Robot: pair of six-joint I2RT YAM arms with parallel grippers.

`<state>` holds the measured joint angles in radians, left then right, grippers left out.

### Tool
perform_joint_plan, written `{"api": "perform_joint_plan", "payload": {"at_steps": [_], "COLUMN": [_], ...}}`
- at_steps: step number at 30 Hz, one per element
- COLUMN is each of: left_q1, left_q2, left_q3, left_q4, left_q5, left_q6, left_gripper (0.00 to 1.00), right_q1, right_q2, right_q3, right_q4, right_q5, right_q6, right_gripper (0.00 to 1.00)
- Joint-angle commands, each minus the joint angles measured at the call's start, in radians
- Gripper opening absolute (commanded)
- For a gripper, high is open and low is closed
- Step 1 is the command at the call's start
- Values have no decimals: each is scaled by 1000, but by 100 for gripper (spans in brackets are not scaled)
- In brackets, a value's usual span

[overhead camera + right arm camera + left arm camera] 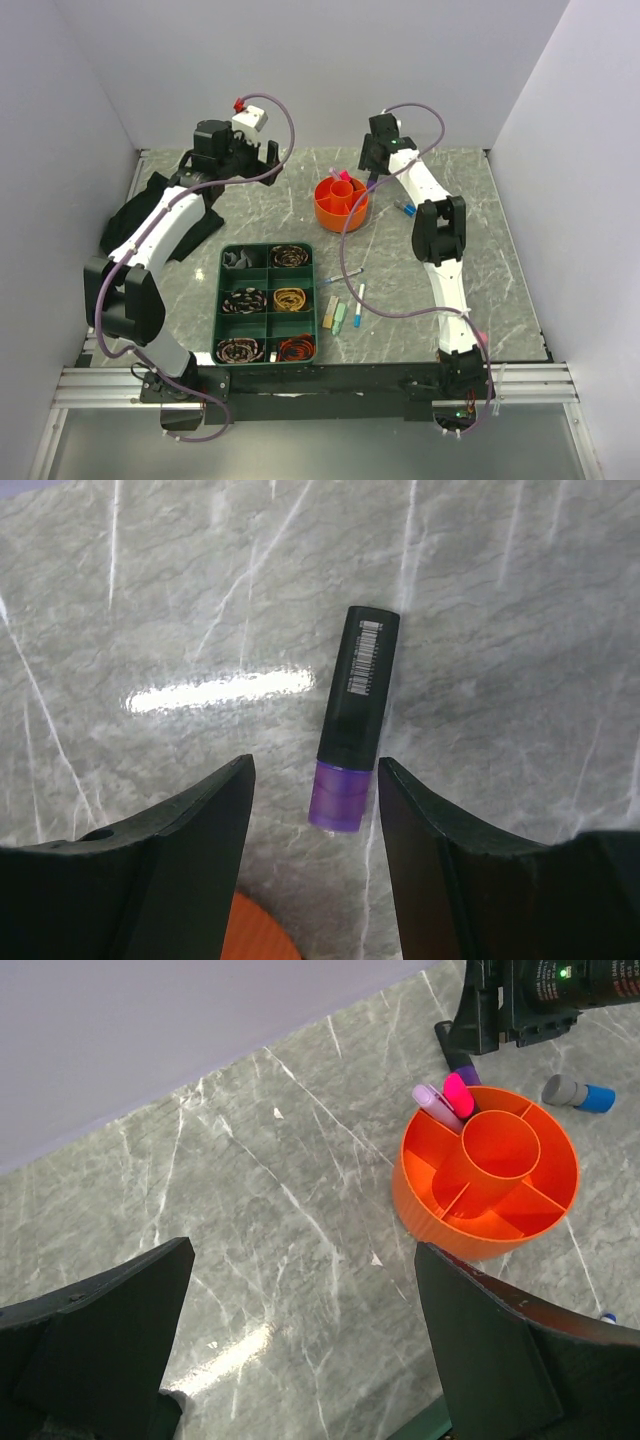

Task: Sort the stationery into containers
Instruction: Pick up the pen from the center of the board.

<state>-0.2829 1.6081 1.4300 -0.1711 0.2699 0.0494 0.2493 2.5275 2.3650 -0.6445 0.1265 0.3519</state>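
Hovering at the far side of the orange pot [425, 1200], the right claw [315, 772] gaped half open and empty above a black marker [360, 680] with a purple cap, which lay flat on the bench [520, 630]. The left claw [305, 1335], fully open and empty, hung left of the pot, where a pink pen [458, 1093] and a lilac pen [432, 1103] stood.

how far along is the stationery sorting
Done: pink marker and lilac marker stand in the orange pot. In hand: nothing yet; open right gripper hovers over a purple-capped black marker on the table. Left: that, the blue-capped piece, pens and eraser blocks.
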Motion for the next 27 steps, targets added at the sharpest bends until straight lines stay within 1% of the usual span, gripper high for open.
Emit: {"api": "perform_joint_plan", "payload": {"at_steps": [1,7,13,14,16,18,22,27], "left_q1": [-2,-2,-2,-2,-2,-2,-2,-2], "left_q2": [-11,-7,12,15,13,10,-5,-25], "left_q3": [35,50,76,79,93,96,80,60], "left_q4": [7,8,15,15,15,16,24,38], "left_q5": [-20,-5,22,22,34,43,43,55], "left_q6": [9,-13,-42,-77,-95,-105,-129,-141], "left_gripper": [99,100,99,99,99,99,99,99], "right_q1": [30,42,50,50,53,53,54,53], "right_q2": [23,45,54,54,50,56,66,60], "right_q3": [48,31,36,33,13,30,46,37], "right_q4": [23,26,23,20,6,6,8,0], "right_q5": [88,119,111,120,131,122,91,122], "right_q6": [22,27,24,27,27,21,2,-7], "right_gripper": [61,63,63,63,64,63,56,49]}}
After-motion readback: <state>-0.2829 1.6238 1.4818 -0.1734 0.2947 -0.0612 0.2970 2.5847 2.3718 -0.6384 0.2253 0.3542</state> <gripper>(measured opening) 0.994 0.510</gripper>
